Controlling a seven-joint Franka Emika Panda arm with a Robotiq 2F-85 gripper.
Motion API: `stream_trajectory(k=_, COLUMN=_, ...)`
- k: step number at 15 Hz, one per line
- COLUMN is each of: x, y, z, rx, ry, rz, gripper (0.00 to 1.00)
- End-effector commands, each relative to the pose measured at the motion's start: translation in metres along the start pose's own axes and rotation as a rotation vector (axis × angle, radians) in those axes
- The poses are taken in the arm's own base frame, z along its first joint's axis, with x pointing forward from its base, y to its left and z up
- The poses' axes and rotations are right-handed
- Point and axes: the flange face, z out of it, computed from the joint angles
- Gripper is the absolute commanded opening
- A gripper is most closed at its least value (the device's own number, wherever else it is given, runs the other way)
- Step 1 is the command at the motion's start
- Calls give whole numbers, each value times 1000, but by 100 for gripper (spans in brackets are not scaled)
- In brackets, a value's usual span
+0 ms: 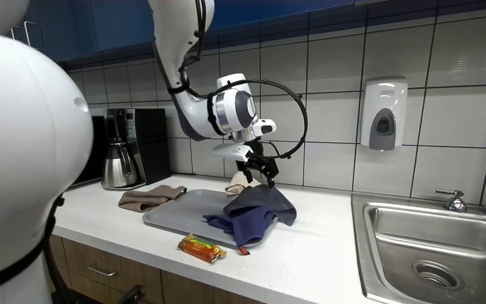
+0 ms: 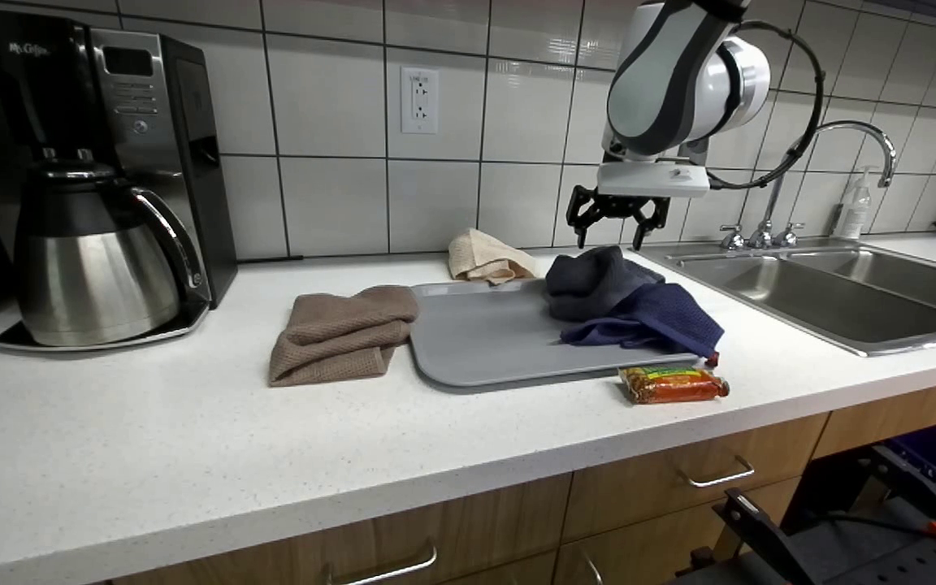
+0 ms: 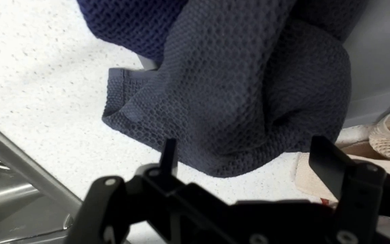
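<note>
Where fingers (image 3: 329, 165) hover, gray cloth (image 3: 220, 98) below

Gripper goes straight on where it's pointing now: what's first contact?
Probably the dark gray cloth, near its wall-side edge; the open gripper points down above it. Depth is unclear, so it might meet the counter instead.

Close below your gripper (image 2: 608, 245), which looks matt, you have the dark grey cloth (image 3: 222, 95) with a rough, honeycomb-like texture, and beside it the navy cloth (image 3: 130, 27) of similarly coarse weave. Lower than the gripper, partly under both cloths, the grey tray (image 2: 476, 333) appears smooth, matt plastic. To the gripper's side the sink (image 1: 368, 253) is shiny metal, while the orange packet (image 1: 201, 248), well apart from the gripper, shows glossy, wrinkled film.
</note>
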Motion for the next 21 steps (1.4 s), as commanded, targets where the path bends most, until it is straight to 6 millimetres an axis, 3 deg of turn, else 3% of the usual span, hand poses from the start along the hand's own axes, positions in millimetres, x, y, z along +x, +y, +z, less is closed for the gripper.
stream_trajectory(k=1, x=-2, y=3, z=-3, rx=-28, ry=-7, rz=-17, gripper=100)
stream_trajectory(k=7, x=-4, y=2, z=9, rx=-43, ry=-23, rz=-25, gripper=100)
stream_trajectory(k=9, x=-6, y=1, z=15, rx=-48, ry=-30, rz=-29, gripper=74)
stream_trajectory(k=13, x=-10, y=-3, z=19, rx=-51, ry=-38, rz=-40, gripper=42)
stream_trajectory(k=18, x=-11, y=-8, z=-1, rx=-37, ry=-6, rz=-76, gripper=3)
stream_trajectory(k=21, x=-11, y=-12, z=-14, rx=-26, ry=16, rz=-107, gripper=0)
